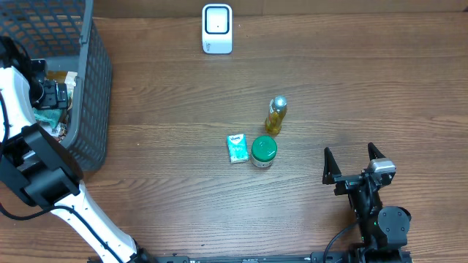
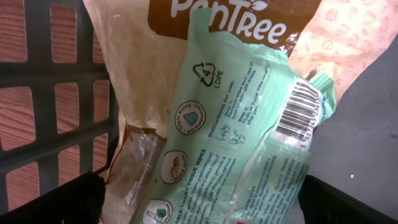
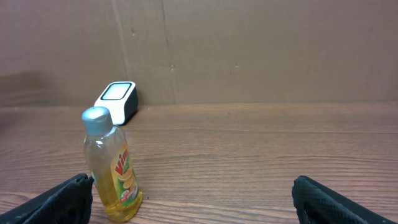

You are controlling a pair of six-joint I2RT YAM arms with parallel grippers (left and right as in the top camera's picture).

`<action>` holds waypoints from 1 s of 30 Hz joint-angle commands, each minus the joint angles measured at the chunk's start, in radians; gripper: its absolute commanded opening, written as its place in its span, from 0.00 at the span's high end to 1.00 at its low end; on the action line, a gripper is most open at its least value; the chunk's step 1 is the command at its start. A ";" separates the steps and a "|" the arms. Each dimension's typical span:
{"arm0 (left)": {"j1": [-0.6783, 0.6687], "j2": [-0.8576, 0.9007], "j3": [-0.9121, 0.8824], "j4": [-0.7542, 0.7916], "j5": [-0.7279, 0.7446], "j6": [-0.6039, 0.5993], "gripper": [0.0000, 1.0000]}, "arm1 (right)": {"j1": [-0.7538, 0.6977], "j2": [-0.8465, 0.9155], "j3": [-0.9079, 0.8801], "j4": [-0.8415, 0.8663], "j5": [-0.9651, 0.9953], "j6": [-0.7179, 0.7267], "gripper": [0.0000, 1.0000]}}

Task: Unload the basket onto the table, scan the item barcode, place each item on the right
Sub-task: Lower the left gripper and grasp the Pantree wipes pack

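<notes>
Green plastic, one soft pack of wipes point(image 2: 242, 149): it lay in the grey basket point(image 1: 91, 95) at the far left corner of the wooden table point(image 1: 365, 88). Its barcode point(image 2: 297, 113) faced up toward my left wrist camera.

Brown paper bag point(image 2: 140, 93), white lettering, one: it lay under and behind the pack.

My left gripper point(image 2: 199, 193) hung over the pack inside the basket, fingers spread wide to either side of it. I could not tell whether they touched it.

Scanner point(image 1: 217, 29), white, one: it stood at the far edge of the table, well apart from the basket.

Bottle point(image 1: 276, 115), yellow liquid, silver cap, one: upright near the table's middle.

Jar point(image 1: 264, 151), green lid, one: just beside the bottle, on the near side.

Small green packet point(image 1: 237, 148), one: flat, close against the jar's left.

My right gripper point(image 1: 349, 150) hung well above the table at the near right, fingers released and wide apart, grasping nothing, well apart from the bottle.
</notes>
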 commanded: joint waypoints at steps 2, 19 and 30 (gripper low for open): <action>0.010 0.013 -0.023 0.010 0.000 0.018 0.00 | -0.002 -0.010 -0.010 0.002 0.009 -0.005 0.00; 0.013 0.013 -0.236 0.228 -0.039 0.047 0.00 | -0.002 -0.010 -0.010 0.000 0.009 -0.005 0.00; 0.009 0.000 -0.251 0.216 -0.040 0.029 0.65 | -0.002 0.000 -0.010 0.001 0.009 -0.005 0.00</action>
